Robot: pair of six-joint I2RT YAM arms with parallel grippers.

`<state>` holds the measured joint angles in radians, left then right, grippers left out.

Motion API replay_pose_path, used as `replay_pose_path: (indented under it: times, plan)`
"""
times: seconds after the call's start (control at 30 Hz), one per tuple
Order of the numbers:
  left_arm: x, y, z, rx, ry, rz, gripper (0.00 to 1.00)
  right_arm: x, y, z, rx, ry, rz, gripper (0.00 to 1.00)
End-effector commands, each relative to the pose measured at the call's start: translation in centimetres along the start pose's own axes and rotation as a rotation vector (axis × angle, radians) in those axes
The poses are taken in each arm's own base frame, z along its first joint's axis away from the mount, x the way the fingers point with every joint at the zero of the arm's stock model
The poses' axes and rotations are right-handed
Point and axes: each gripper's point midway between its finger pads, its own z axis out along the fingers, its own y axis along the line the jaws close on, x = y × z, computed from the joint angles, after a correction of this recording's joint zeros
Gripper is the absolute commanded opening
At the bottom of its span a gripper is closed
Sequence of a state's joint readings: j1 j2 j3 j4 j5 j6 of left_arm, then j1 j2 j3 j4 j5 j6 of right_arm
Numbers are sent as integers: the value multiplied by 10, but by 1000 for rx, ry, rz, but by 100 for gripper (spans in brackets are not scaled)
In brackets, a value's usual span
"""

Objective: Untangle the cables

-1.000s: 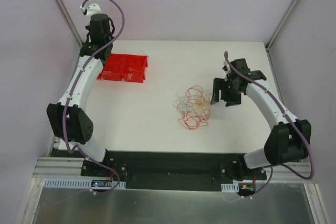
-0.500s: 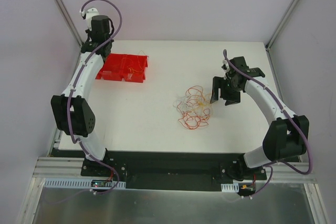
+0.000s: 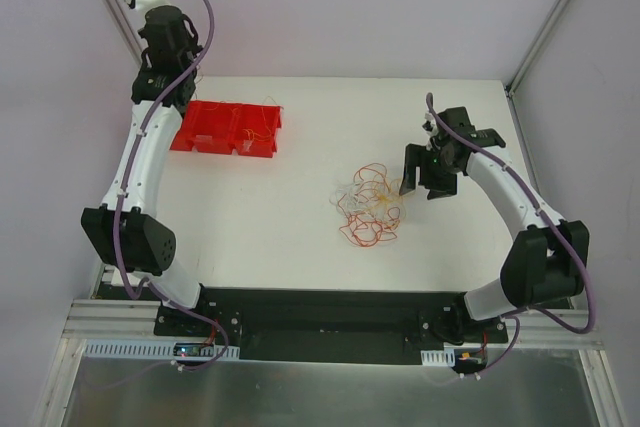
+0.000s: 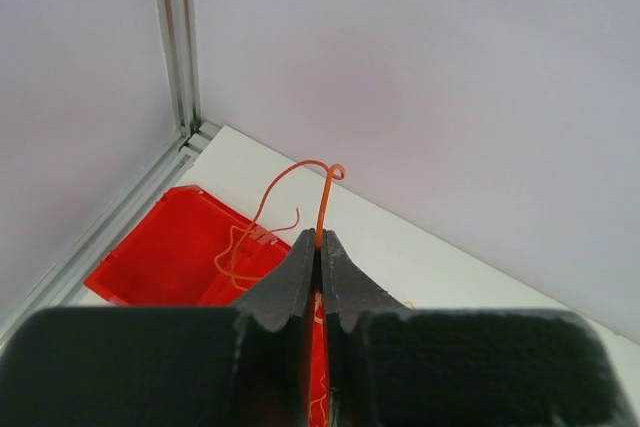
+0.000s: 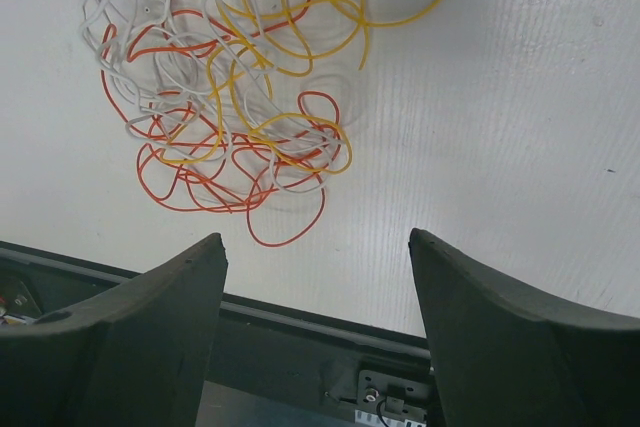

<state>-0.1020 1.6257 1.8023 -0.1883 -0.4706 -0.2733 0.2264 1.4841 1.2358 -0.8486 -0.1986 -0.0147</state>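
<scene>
Left gripper (image 4: 318, 244) is clamped shut on one orange wire (image 4: 323, 202), and we see it raised over the red bins (image 3: 203, 133) at the table's far-left corner. A few thin wires lie in the bins. Right gripper (image 5: 315, 242) hovers with jaws spread wide over the white table (image 5: 520, 127). The cables (image 5: 225, 117) sit mid-table in a red, orange, yellow and white tangle, just beside the right gripper.

No legible text, labels or numbers anywhere in view.
</scene>
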Motion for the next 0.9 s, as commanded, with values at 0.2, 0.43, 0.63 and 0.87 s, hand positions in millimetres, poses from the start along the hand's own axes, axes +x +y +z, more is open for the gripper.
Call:
replay_pose_path:
  times: [0.2,0.43,0.63,0.87]
  plan:
    - [-34,5,-9,30,-74,-45,0,-4,7,-17,-29,-74,45,76]
    - [-20,13,-8,5,-49,-55,0,2,8,-20,-38,-80,66,76]
    - [30,15,7,-9,59,-124,0,10,6,-22,-36,-84,73,76]
    - [117,27,22,-107,273,-315,0,15,2,-23,-17,-70,70,77]
